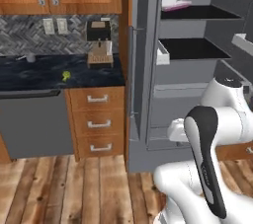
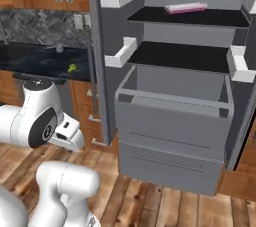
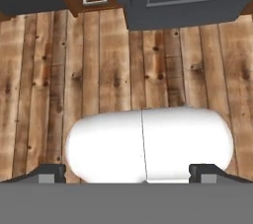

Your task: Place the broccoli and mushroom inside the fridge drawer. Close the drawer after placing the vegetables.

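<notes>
The broccoli [image 1: 65, 75] is a tiny yellowish-green floret lying on the dark counter left of the fridge, also seen as the broccoli [image 2: 72, 68] from the right base. The fridge drawer [image 2: 172, 116], a wide light-grey box, stands pulled out below the fridge shelves, and its inside looks bare. My gripper [image 3: 127, 173] hangs low in front of the base, well apart from both, and looks down at the wooden floor. Its fingertips [image 3: 49, 173] stand wide apart with nothing between them, so it is open. The mushroom is out of view.
The fridge door [image 1: 143, 70] stands open between the counter and the shelves. A coffee machine [image 1: 100, 43] sits at the counter's right end. Wooden drawers [image 1: 97, 122] with silver handles lie below the counter. A shallower grey drawer front [image 2: 170, 168] sits under the open drawer.
</notes>
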{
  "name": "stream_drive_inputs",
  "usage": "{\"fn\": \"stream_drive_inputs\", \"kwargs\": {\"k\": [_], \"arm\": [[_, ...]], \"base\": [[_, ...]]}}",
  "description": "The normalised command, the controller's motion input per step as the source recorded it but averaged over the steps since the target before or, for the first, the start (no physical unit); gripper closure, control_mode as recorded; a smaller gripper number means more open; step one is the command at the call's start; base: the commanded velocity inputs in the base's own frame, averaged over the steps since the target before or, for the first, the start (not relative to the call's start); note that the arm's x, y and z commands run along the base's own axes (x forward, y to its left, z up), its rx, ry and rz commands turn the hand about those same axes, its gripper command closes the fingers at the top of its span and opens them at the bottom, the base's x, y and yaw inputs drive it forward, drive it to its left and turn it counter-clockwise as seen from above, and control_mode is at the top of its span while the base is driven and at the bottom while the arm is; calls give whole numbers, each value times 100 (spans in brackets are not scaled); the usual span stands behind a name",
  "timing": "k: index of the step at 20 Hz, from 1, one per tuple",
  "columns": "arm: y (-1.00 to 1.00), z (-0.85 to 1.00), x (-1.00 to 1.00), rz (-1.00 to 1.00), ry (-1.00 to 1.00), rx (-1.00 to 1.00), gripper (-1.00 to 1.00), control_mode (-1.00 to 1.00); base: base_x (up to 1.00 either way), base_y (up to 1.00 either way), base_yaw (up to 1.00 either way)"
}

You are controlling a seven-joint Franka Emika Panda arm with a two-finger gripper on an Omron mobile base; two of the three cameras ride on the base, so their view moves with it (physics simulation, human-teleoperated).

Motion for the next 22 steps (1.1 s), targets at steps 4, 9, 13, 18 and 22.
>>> {"fn": "stream_drive_inputs", "kwargs": {"k": [4,9,13,18,22], "arm": [[0,0,0,0,0,0,-100,100],[0,0,0,0,0,0,-100,100],[0,0,0,0,0,0,-100,100],[0,0,0,0,0,0,-100,100],[0,0,0,0,0,0,-100,100]], "base": [[36,100,-1],[93,100,-8],[100,100,-15],[95,69,-17],[100,0,-13]]}}
